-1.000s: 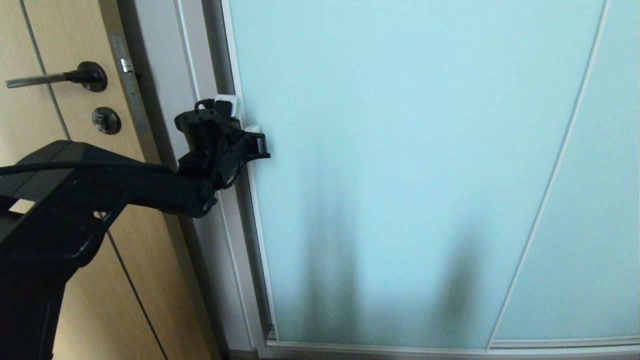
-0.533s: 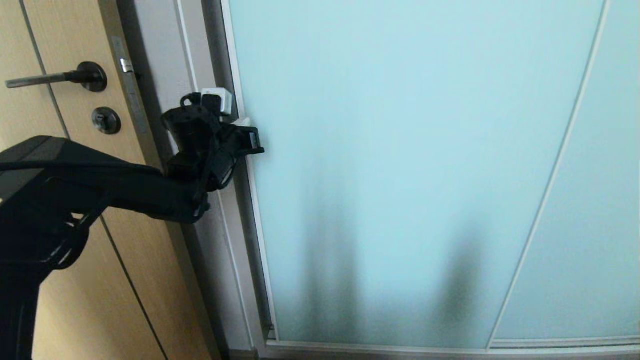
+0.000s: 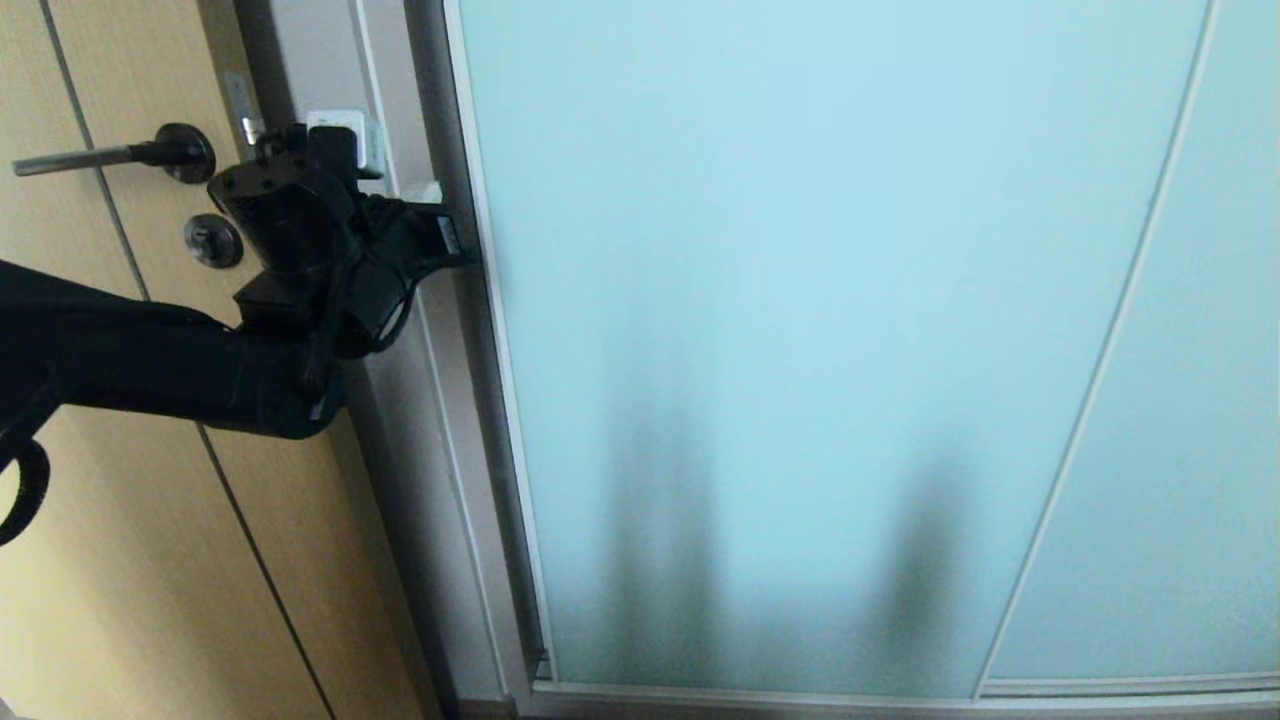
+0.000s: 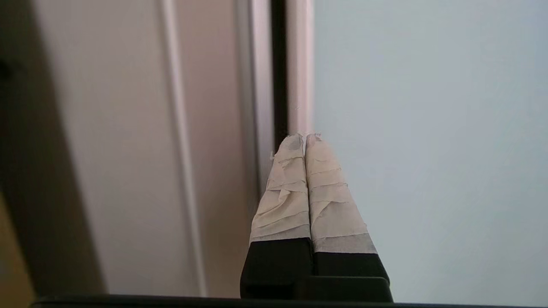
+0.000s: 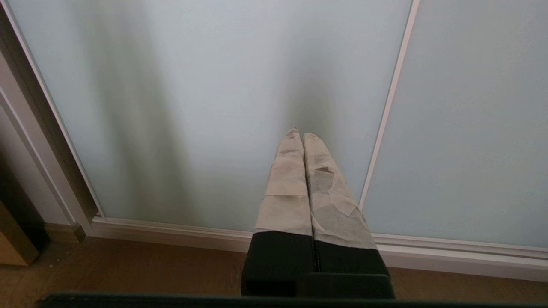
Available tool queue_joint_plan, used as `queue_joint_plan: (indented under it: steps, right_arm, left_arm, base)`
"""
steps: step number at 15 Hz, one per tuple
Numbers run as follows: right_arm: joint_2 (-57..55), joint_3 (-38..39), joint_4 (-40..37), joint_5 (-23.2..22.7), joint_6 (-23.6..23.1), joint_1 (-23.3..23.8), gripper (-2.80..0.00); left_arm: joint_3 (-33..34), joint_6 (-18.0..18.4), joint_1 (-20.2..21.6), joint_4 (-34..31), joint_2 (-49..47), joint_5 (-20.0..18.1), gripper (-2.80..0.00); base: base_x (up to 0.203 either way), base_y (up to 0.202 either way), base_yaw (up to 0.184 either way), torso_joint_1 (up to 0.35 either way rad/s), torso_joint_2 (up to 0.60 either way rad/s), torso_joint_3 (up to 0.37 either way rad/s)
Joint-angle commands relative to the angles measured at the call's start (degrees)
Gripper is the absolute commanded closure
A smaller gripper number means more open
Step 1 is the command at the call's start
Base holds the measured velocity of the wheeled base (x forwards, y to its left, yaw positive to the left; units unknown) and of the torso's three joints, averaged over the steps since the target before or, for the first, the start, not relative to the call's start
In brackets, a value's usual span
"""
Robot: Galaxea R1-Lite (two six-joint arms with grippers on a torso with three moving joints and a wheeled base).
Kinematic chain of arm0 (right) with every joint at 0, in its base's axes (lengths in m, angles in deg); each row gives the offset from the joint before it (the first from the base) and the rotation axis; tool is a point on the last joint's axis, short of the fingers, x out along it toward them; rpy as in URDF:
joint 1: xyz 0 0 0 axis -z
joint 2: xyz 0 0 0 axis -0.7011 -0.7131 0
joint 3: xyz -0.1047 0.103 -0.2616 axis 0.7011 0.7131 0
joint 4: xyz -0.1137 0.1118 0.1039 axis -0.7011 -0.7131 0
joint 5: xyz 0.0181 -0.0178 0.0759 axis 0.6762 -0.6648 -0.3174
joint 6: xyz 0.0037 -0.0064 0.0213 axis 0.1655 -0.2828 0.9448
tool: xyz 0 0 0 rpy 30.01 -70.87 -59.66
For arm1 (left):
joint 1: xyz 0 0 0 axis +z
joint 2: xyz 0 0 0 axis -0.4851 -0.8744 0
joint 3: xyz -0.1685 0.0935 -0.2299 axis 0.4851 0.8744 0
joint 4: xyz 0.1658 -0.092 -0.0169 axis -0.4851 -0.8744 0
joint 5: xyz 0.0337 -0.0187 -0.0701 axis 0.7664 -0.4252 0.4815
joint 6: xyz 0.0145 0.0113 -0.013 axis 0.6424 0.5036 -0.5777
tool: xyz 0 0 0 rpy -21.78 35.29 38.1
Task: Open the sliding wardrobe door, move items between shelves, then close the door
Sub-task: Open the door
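sliding wardrobe door (image 3: 800, 330) fills most of the head view: tall frosted pale aqua glass, smooth and matte, in a slim silver-white metal frame, fully shut against the grey-white jamb (image 3: 390, 400). a thin pale strip runs diagonally across the glass toward the right. 2 soft dark vertical smudges show through the lower glass, shapes too blurred to tell. no shelves or clothes visible, door covers them.

left gripper (image 4: 305, 137) is raised at the door's left edge, near the frame, about level with the lever handle. its 2 fingers (image 4: 284, 188) are wrapped in wrinkled cream tape over black plastic, tapered to blunt tips, pressed together with nothing between. tips sit right by the frame's vertical strip and the dark gap beside it; contact cannot be told. black matte left arm (image 3: 150, 370) reaches in from the left with a small white box on the wrist.

right gripper (image 5: 298, 134) is held high facing the glass, angled down, well above the bottom rail, same taped fingers, pressed together, empty. brown wood floor (image 5: 128, 269) below it.

tan wooden door (image 3: 100, 520) on the left, fine grain, thin dark grooves, dark metal lever handle (image 3: 110, 156) and round lock.
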Motion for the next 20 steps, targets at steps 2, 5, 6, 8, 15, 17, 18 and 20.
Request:
queue_joint_plan:
  steps: [2, 5, 6, 8, 15, 17, 18, 20]
  right_arm:
    - [0.01, 0.01, 0.01, -0.03, 0.02, -0.05, 0.0]
    - [0.01, 0.0, 0.01, -0.03, 0.02, -0.05, 0.0]
    - [0.01, 0.0, 0.01, -0.03, 0.02, -0.05, 0.0]
    - [0.01, 0.01, 0.01, -0.03, 0.02, -0.04, 0.0]
    - [0.01, 0.0, 0.01, -0.03, 0.02, -0.05, 0.0]
    - [0.01, 0.09, 0.01, -0.03, 0.02, -0.01, 0.0]
    - [0.01, 0.09, 0.01, -0.03, 0.02, -0.05, 0.0]
    - [0.01, 0.02, 0.01, -0.03, 0.02, -0.05, 0.0]
  left_arm:
    - [-4.79, -0.05, 2.02, -1.15, -3.78, 0.54, 0.0]
    - [-7.57, -0.06, 3.14, -1.47, -7.98, 0.76, 0.0]
    - [-8.24, -0.21, 3.49, -1.5, -9.31, 0.72, 0.0]
    - [-8.72, -0.73, 3.61, -1.57, -11.1, 0.02, 0.0]
    - [-18.27, -0.76, 3.69, -7.69, -16.89, -1.35, 0.0]
    - [-21.55, -0.76, 3.65, -10.01, -18.88, -1.5, 0.0]
    - [-22.74, -0.76, 3.62, -11.0, -19.67, -1.64, 0.0]
    - [-25.41, -0.76, 3.61, -12.07, -21.63, -1.86, 0.0]
  base:
    - [0.0, 0.0, 0.0, 0.0, 0.0, 0.0]
    - [0.0, 0.0, 0.0, 0.0, 0.0, 0.0]
    - [0.0, 0.0, 0.0, 0.0, 0.0, 0.0]
    - [0.0, 0.0, 0.0, 0.0, 0.0, 0.0]
    - [0.0, 0.0, 0.0, 0.0, 0.0, 0.0]
    - [0.0, 0.0, 0.0, 0.0, 0.0, 0.0]
    - [0.0, 0.0, 0.0, 0.0, 0.0, 0.0]
    - [0.0, 0.0, 0.0, 0.0, 0.0, 0.0]
